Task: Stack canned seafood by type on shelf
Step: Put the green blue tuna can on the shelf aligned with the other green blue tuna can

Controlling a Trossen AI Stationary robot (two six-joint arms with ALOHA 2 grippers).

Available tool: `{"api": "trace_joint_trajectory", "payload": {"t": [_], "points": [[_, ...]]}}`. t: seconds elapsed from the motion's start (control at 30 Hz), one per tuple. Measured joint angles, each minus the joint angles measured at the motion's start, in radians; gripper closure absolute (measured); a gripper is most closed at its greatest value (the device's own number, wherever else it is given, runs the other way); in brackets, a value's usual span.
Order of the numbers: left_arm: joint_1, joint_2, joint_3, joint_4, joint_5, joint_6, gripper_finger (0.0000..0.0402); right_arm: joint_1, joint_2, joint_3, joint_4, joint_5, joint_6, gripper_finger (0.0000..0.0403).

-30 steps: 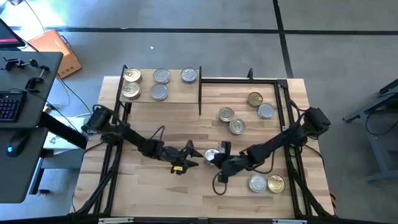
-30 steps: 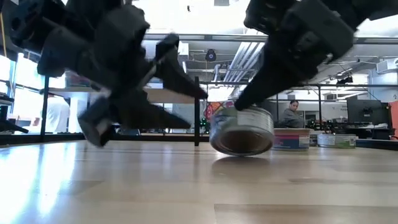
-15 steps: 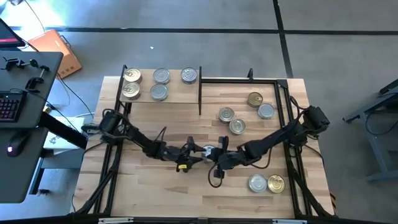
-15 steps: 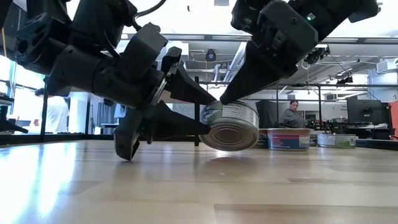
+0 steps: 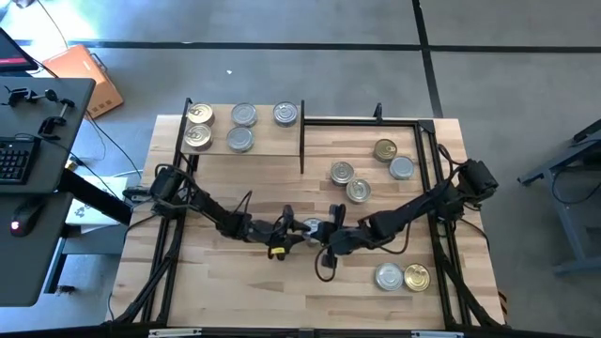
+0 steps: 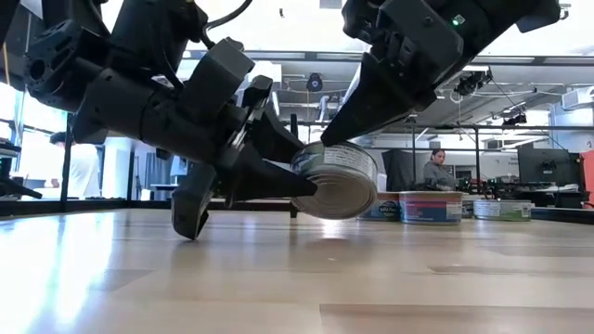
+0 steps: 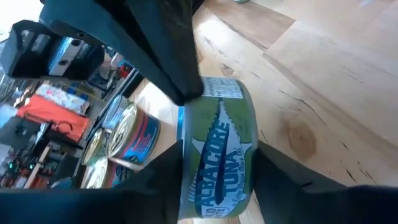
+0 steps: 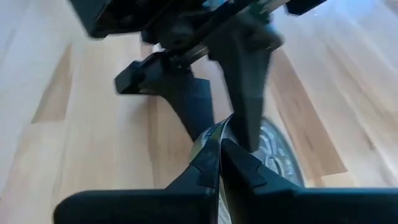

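One canned seafood tin (image 6: 339,176), green-labelled with a silver lid, hangs tilted above the middle of the table (image 5: 313,228), between both grippers. My left gripper (image 5: 302,231) reaches in from the table's left and is shut on it. My right gripper (image 5: 325,233) comes from the right and is shut on its rim. The shelf (image 5: 268,143), a small light-wood board at the far left, carries several tins standing flat, gold-topped ones (image 5: 198,115) at its left end and silver-topped ones (image 5: 243,115) beside them. My left gripper (image 7: 217,155) pinches the tin across its two flat faces, one finger (image 7: 163,180) on each, and the green label wall (image 7: 217,140) shows between them. It comes nearly level from the table's left. The tin is clear of the table and tilted. My right gripper (image 8: 219,152) pinches the tin's rim (image 7: 194,93) between its nearly closed fingers (image 7: 177,65). It slants down from above, from the table's right. The tin hangs below the fingers, lifted clear, with its lid (image 8: 281,155) turned sideways.
Several loose tins (image 5: 357,191) stand on the table right of the shelf, toward the far right. Two more (image 5: 390,275) sit near the right front corner. A black frame rail (image 5: 362,119) runs along the far edge. Bare wood lies below the grippers.
My right gripper has carried the tin a little toward the table's left and tipped it further onto its side. My left gripper has been closing, and its fingers have come around the tin. In the last half second the tin has risen slightly.
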Motion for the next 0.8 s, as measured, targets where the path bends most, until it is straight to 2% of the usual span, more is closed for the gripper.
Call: {"api": "trace_joint_trajectory", "payload": {"t": [0.07,0.3,0.5,0.6,0.8], "points": [[-0.012,-0.002,-0.001,-0.003,-0.03,-0.028,0.0281,0.0,0.0,0.0,0.009,0.026,0.005,0.0402],[-0.075,-0.053,-0.005,-0.067,-0.18,-0.026,0.0282,0.03,-0.054,0.002,0.046,0.073,-0.025,0.0403],[-0.113,-0.148,-0.004,-0.186,-0.287,-0.031,0.0282,0.113,-0.139,0.002,0.043,0.108,-0.026,0.0403],[-0.132,-0.209,-0.003,-0.229,-0.355,-0.037,0.0282,0.166,-0.153,0.002,0.031,0.159,-0.025,0.0403],[-0.184,-0.359,-0.002,-0.313,-0.57,-0.019,0.0282,0.252,-0.153,0.0,0.015,0.301,0.008,0.0403]]}}
